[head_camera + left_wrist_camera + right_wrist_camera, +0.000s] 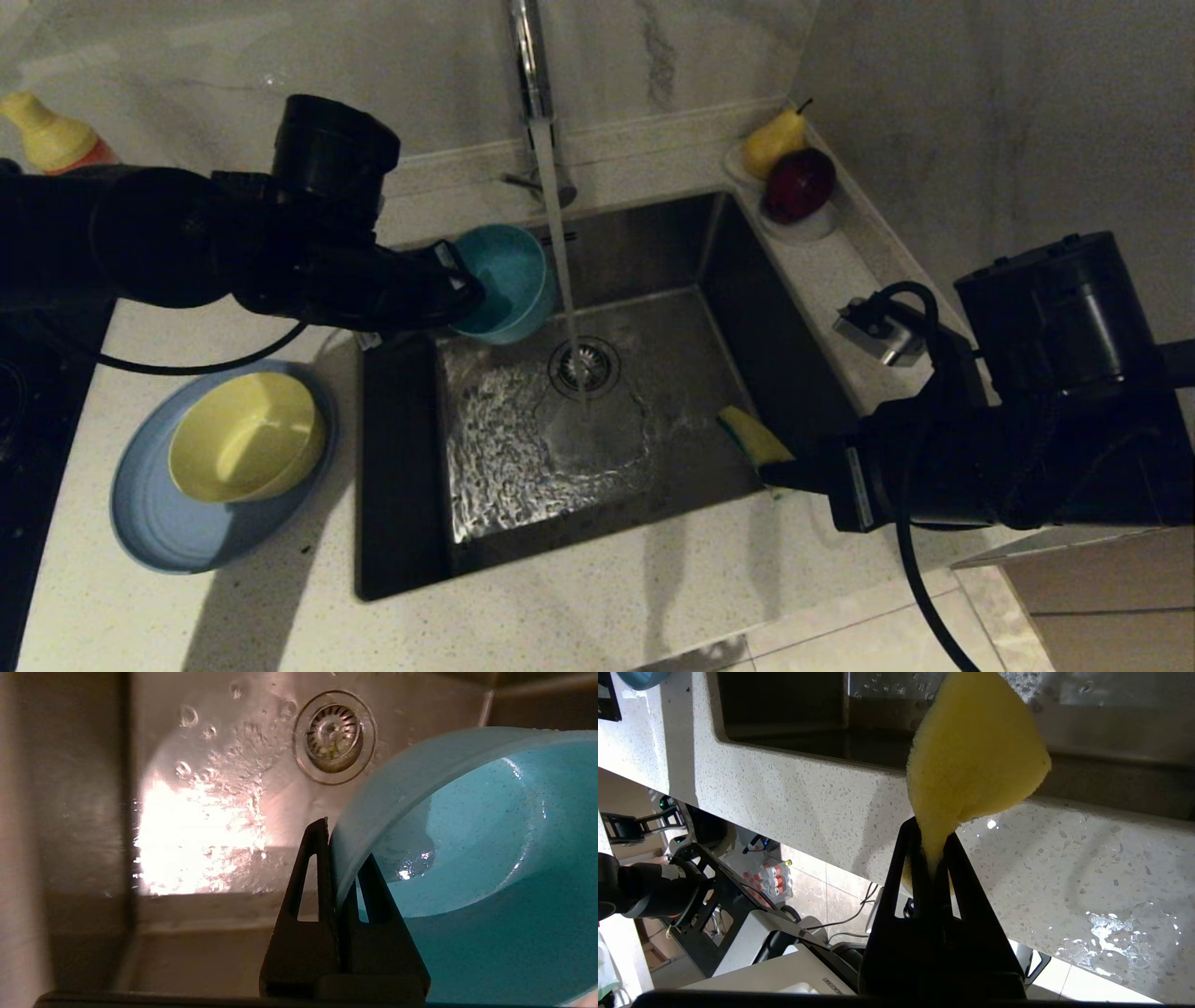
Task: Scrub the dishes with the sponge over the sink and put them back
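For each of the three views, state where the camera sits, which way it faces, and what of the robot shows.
Head view: high up, looking down on the sink; both arms show.
Left wrist view: behind the left gripper, facing the drain; its fingers pinch the teal bowl.
Right wrist view: behind the right gripper, facing the counter edge; its fingers pinch the sponge.
Shared: head and left wrist views both show bowl and drain.

Brushed-steel sink (709, 280); porous foam sponge (976, 751); speckled countertop (579, 607)
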